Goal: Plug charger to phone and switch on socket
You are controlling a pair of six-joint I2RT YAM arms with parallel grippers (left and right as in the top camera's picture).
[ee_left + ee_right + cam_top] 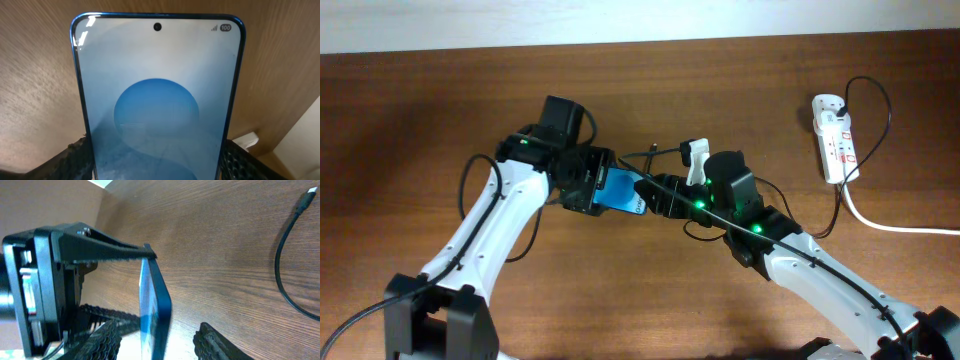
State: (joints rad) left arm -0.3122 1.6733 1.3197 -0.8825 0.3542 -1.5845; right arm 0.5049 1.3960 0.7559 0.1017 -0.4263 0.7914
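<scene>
Left hand (603,188): clamped on the phone. Its pads (75,162) press the two long edges low on the screen in the left wrist view.
Phone (157,100): held over the middle of the counter (420,100), screen lit blue. The end with the camera hole points away from the left hand and toward the right one.
Right hand (160,342): fingers apart, one on each side of the phone's flat faces. The right wrist view shows a clear gap on at least one side, so it has no grip yet.
Phone handling: probably light and stiff, with a slick glass face that could crack or slip. The long edges, or a gentle pinch across front and back, look the safest hold. The port end probably lies inside the left hand's grip, out of sight.
Charger (278,265): a thin black cable lying loose on the counter beyond the phone. Its plug tip (305,199) is well apart from both hands.
Charger handling: the cable is limp, and only the tip looks rigid. It is best pinched just behind the tip, so the tip stays aligned when pushed in.
Socket (835,140): at the far right of the counter, with its white cord (890,222) trailing off. Its switches are too small to read.
</scene>
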